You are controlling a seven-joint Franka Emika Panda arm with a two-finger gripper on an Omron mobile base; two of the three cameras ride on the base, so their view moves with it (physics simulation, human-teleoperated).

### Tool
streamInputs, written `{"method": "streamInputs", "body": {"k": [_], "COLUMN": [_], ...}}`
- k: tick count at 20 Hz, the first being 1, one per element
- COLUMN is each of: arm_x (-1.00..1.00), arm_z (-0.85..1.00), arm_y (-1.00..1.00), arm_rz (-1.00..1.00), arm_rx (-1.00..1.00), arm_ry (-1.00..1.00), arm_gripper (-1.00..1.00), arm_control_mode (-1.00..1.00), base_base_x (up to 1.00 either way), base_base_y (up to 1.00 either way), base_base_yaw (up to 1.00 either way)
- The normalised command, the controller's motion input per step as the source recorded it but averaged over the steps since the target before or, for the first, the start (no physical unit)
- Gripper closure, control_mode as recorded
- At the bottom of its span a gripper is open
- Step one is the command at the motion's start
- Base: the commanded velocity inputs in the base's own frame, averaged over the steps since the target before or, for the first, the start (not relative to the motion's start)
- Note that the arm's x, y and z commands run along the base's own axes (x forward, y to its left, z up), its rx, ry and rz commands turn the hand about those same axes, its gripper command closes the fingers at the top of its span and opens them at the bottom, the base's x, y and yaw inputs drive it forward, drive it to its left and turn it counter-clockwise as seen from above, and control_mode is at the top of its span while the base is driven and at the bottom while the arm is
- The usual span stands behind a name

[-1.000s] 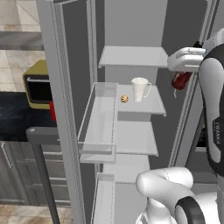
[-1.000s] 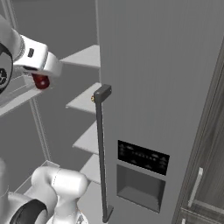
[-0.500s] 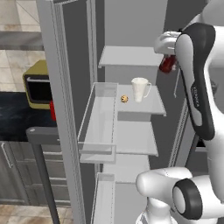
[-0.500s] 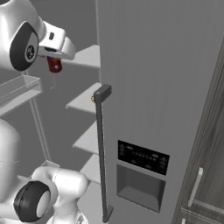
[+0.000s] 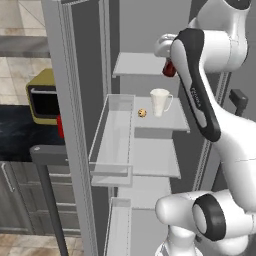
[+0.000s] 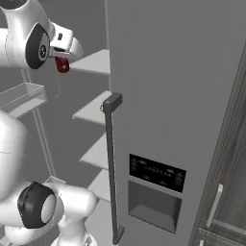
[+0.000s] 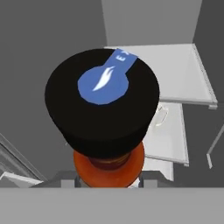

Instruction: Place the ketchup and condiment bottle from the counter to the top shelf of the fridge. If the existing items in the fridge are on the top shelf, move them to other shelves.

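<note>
Red ketchup bottle (image 7: 107, 164) with black, blue-labelled cap, clamped in the hand (image 5: 169, 66) above top shelf (image 5: 137, 65).

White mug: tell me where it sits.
In the left base view the white mug stands on the fridge's second shelf, right of a small cookie.

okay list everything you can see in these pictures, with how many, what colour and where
bottle: one, red body, black cap with a blue mark, held at the top shelf's edge
top shelf: one, white-grey, bare, upper fridge
cup: one, white with a handle, second shelf
small round item: one, brown, second shelf, left of the cup and apart from it
door bins: two, clear, on the open fridge door
microwave: one, yellow with a dark front, counter left of the fridge
closed fridge door: one, grey, with a dark handle and dispenser panel
gripper: one, on the white arm, closed on the bottle
</note>
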Motion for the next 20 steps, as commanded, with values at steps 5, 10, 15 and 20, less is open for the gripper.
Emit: {"method": "streamInputs", "body": {"k": [5,10,15,20], "arm_x": [0.9,0.75,0.81,0.91], "arm_z": [0.0,-0.13,-0.21,-0.2], "arm_y": [-0.03,-0.02,0.0,0.0], "arm_rz": [0.0,0.0,0.0,0.0], "arm_rx": [0.0,-0.01,-0.01,0.0], "arm_ry": [0.01,0.01,0.0,0.0], "arm_gripper": [1.0,1.0,1.0,1.0], "arm_control_mode": [-1.0,-1.0,-1.0,-1.0], "base_base_x": [0.0,0.0,0.0,0.0], "base_base_y": [0.0,0.0,0.0,0.0], "base_base_yaw": [0.0,0.0,0.0,0.0]}}
